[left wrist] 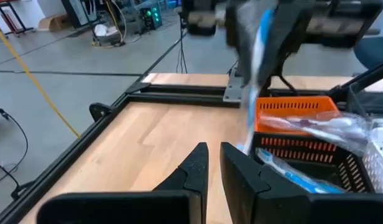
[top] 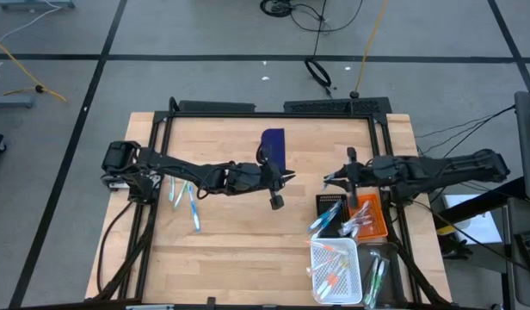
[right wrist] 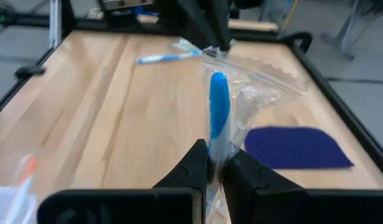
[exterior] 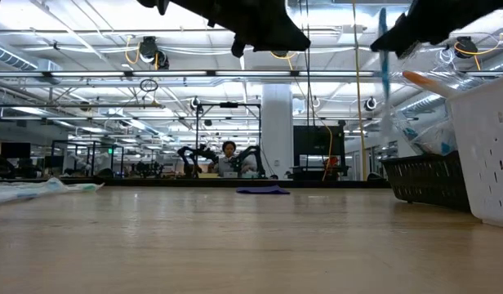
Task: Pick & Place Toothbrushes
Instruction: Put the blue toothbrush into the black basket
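My right gripper (top: 328, 180) (right wrist: 215, 152) hangs above the table's right half, shut on a blue toothbrush (right wrist: 217, 112) (exterior: 383, 49) in a clear wrapper. Facing it from the left, my left gripper (top: 286, 178) (left wrist: 213, 149) hangs a short way off. A narrow gap shows between its fingers and nothing is in them. Several loose toothbrushes (top: 186, 200) (right wrist: 166, 58) lie flat on the wood at the table's left. More toothbrushes lie in the baskets at the right. My right gripper pinches the wrapped toothbrush between its two fingers, partway along its length (right wrist: 215, 140). The fingers come nearly level from the table's right and lie across the brush. It stands about upright and clear of the table, its rounded blue end (right wrist: 217, 81) above the fingers.
A black basket (top: 329, 208) (left wrist: 316, 168), an orange one (top: 372, 220) and a white one (top: 335, 269) (exterior: 488, 147) stand at the table's near right. A dark blue flat rectangle (top: 274, 145) lies at the far middle. Bare wood spreads across the near middle. A black frame rims the table.
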